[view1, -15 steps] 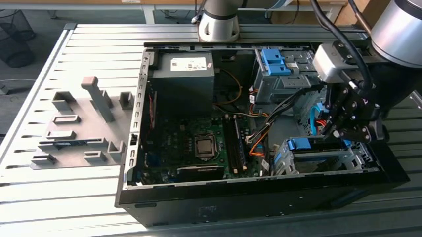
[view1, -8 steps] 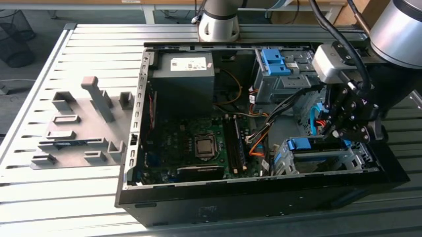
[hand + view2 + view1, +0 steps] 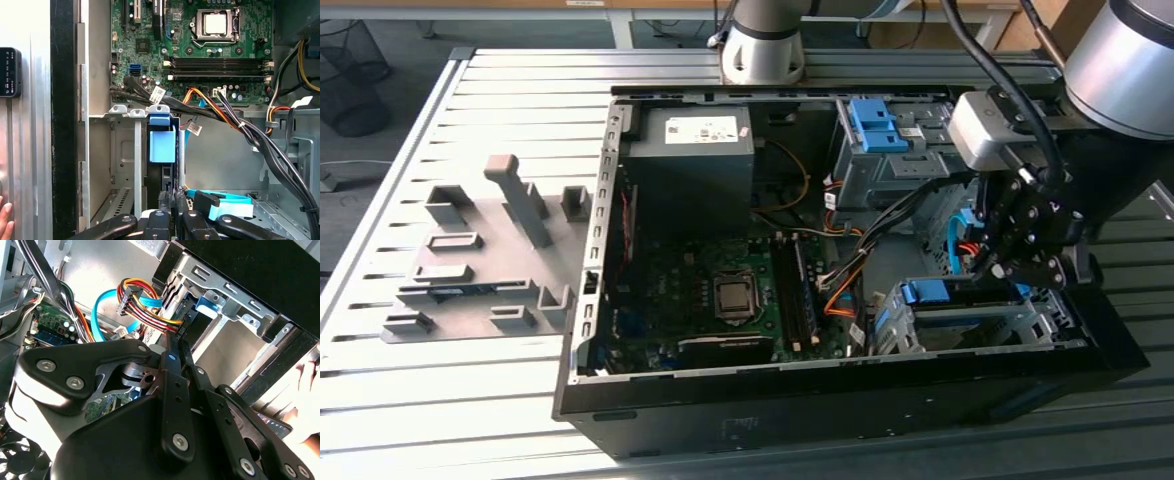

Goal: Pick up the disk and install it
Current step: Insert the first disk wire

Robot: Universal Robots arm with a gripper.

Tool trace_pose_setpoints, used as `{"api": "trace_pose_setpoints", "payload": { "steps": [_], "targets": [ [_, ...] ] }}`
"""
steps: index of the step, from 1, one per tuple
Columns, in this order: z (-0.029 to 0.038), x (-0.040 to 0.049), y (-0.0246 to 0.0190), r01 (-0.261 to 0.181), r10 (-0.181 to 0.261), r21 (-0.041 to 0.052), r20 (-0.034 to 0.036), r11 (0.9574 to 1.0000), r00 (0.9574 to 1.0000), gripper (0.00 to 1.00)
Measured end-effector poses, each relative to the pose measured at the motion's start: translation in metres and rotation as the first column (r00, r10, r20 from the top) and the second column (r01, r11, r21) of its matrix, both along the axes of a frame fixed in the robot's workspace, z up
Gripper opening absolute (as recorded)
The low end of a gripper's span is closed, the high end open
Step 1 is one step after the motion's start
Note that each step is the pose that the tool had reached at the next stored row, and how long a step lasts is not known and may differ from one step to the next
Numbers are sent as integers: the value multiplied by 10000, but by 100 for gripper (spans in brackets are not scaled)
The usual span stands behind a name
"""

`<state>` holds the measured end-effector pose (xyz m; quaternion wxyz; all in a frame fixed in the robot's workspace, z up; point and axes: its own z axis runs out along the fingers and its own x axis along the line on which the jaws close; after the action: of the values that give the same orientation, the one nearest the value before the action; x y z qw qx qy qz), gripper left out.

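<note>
Inside the open black computer case (image 3: 854, 400), the black gripper (image 3: 1017, 262) hangs over the metal drive cage (image 3: 961, 320), apparently seating the blue-framed silver disk (image 3: 162, 145); its grip cannot be told.

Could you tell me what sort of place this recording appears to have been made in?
Probably a workshop or lab bench for computer assembly. An open computer case lies on a slatted metal table, a grey fixture tray sits beside it, and the robot's pincer hangs over the drive cage.
</note>
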<state>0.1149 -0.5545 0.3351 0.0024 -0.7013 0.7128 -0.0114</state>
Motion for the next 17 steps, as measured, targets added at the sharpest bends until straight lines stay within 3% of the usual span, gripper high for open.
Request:
{"api": "trace_pose_setpoints", "payload": {
  "steps": [17],
  "targets": [
    [-27, -1, 0, 1, -1, 15, 1, 10000, 10000, 16]
  ]
}}
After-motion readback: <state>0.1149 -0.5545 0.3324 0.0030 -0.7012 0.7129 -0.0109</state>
